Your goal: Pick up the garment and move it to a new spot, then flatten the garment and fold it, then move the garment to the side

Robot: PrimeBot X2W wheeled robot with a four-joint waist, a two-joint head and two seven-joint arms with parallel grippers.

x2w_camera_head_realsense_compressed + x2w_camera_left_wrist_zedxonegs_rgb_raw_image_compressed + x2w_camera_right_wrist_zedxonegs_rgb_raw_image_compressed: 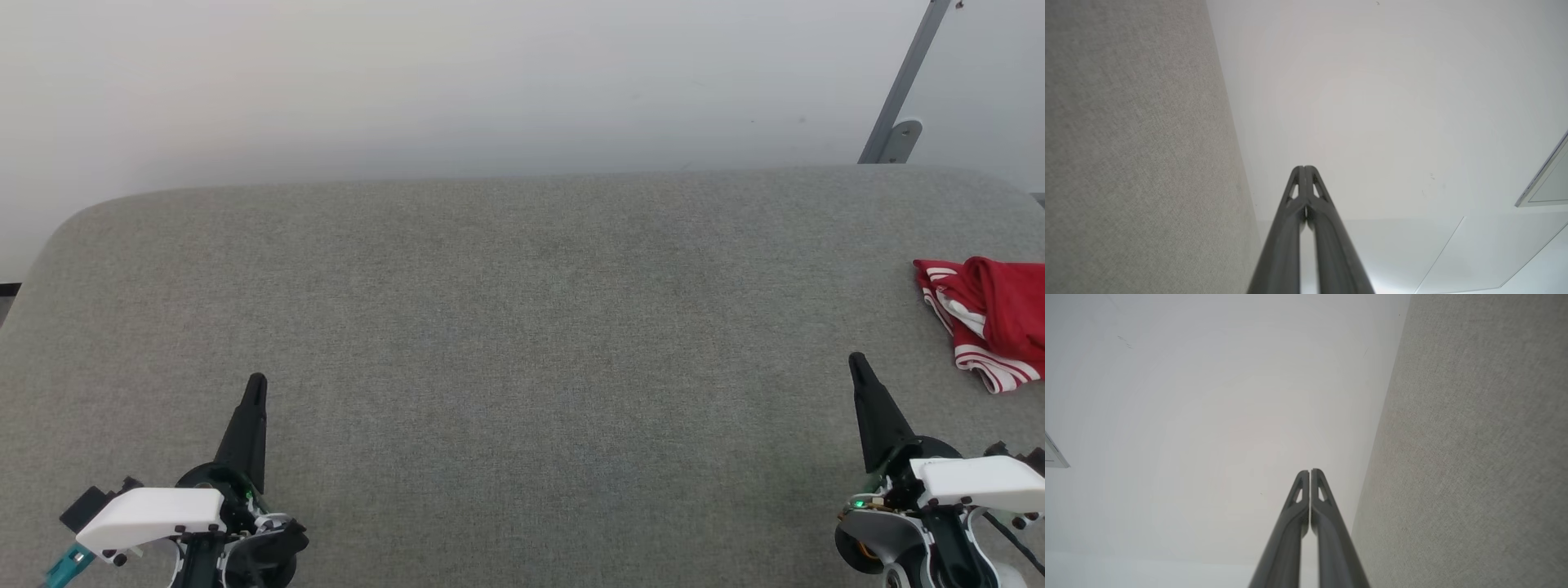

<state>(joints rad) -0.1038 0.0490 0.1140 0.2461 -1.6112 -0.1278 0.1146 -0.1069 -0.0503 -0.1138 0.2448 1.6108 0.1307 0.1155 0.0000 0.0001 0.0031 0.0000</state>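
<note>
The garment [989, 314] lay crumpled at the right edge of the grey cloth-covered bench [522, 327], a little beyond and to the right of the right claw [856, 359] and not touching it. The right claw was closed on nothing, its two dark fingers pressed together. The left claw [255, 382], well apart at the near left, was closed and empty too. The garment looked light, soft and limp, likely to sag and trail when lifted and to drag on the rough bench cover rather than slide. A pinch on a raised red fold, or on the striped trim nearest the claw, would probably serve, with a second hold needed later to spread it. Its right part was cut off by the head view's edge, so its full extent, collar, sleeves and any lettering could not be made out, nor which layer lay on top.
</note>
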